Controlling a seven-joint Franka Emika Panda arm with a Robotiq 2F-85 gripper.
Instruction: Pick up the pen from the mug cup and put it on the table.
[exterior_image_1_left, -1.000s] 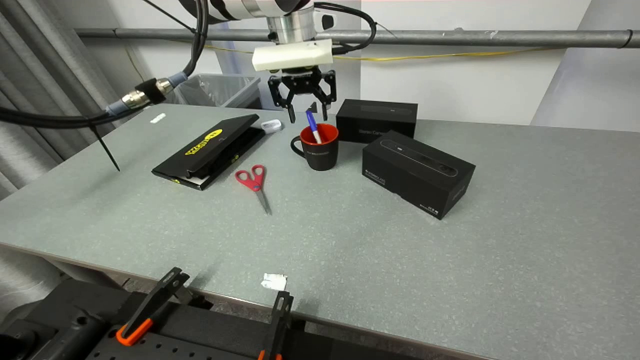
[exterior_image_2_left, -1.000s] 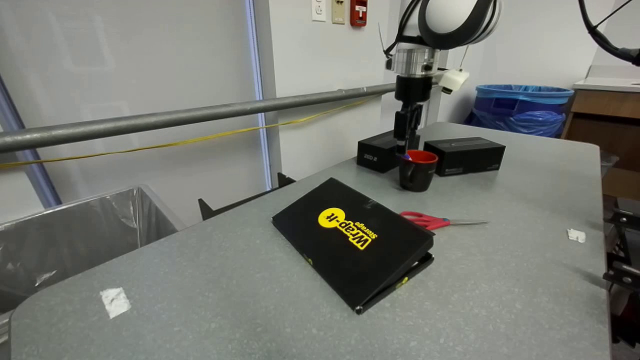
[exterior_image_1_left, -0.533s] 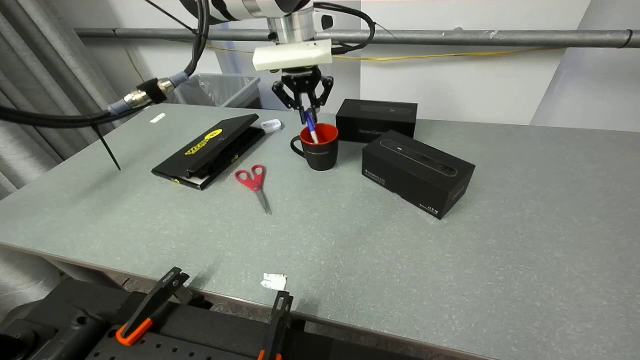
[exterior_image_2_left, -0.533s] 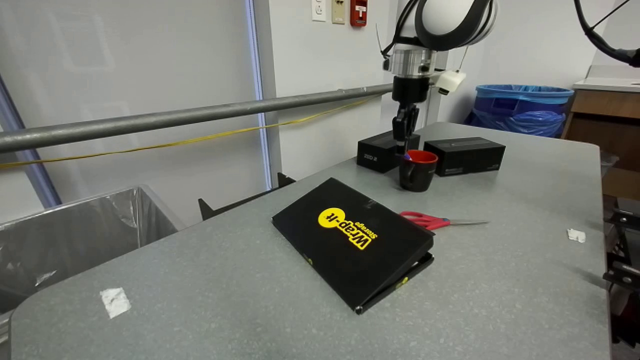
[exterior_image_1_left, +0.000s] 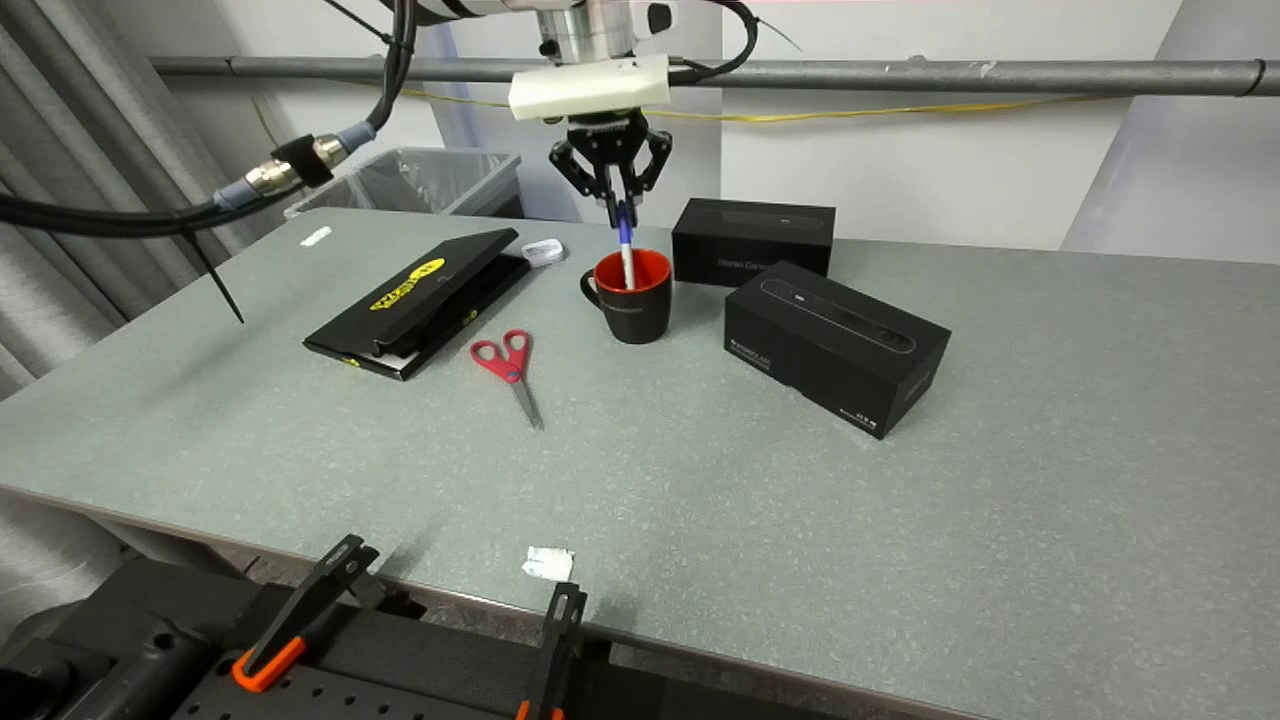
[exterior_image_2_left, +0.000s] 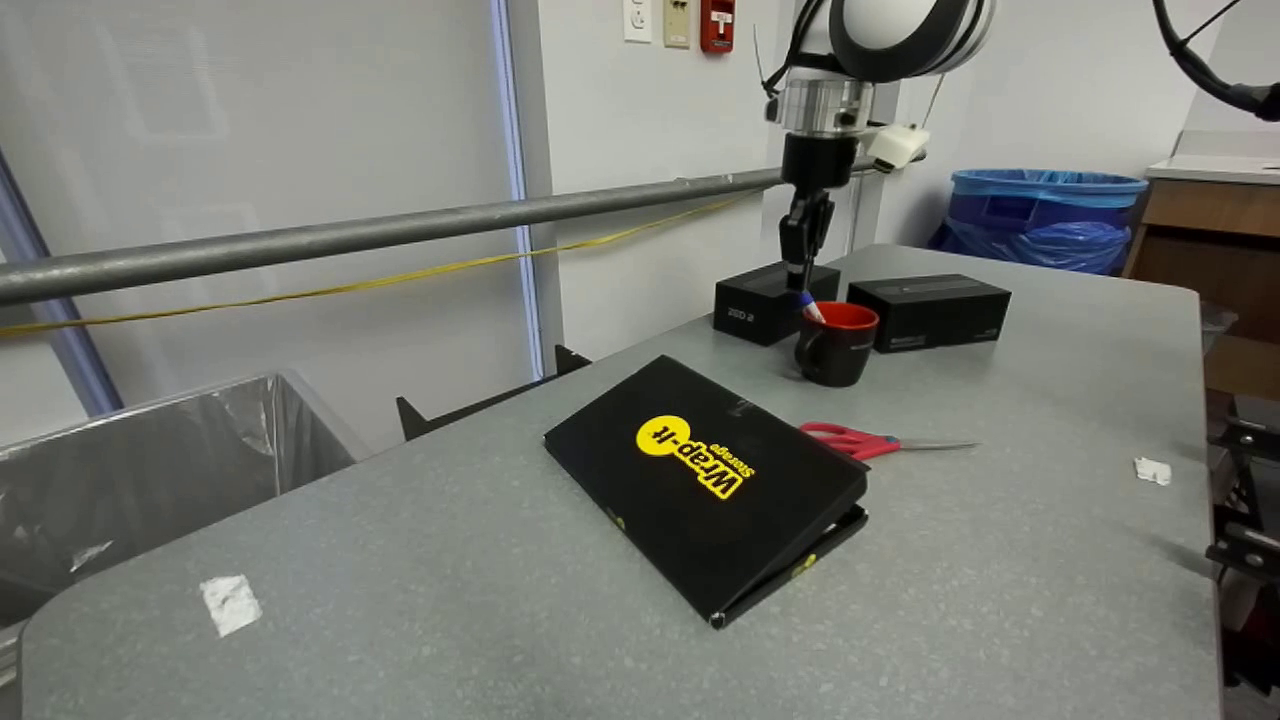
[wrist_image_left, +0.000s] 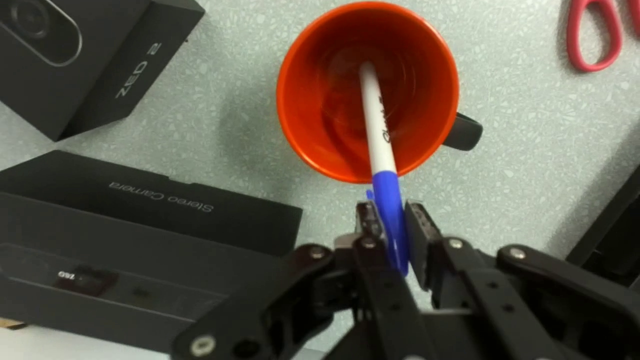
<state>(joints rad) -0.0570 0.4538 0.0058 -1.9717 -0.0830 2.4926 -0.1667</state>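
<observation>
Grey table (exterior_image_1_left: 760, 540) spreads beneath. Nearest in the wrist view, the gripper (wrist_image_left: 392, 210) pinches the pen (wrist_image_left: 384, 172) by its blue cap; beyond, its white end stands inside the mug (exterior_image_1_left: 638, 318). Lifting out seems the step; next, it must clear the rim before moving sideways. Two boxes (exterior_image_1_left: 835, 345) sit near the mug, not touching; farther out, open table runs to an edge.
</observation>
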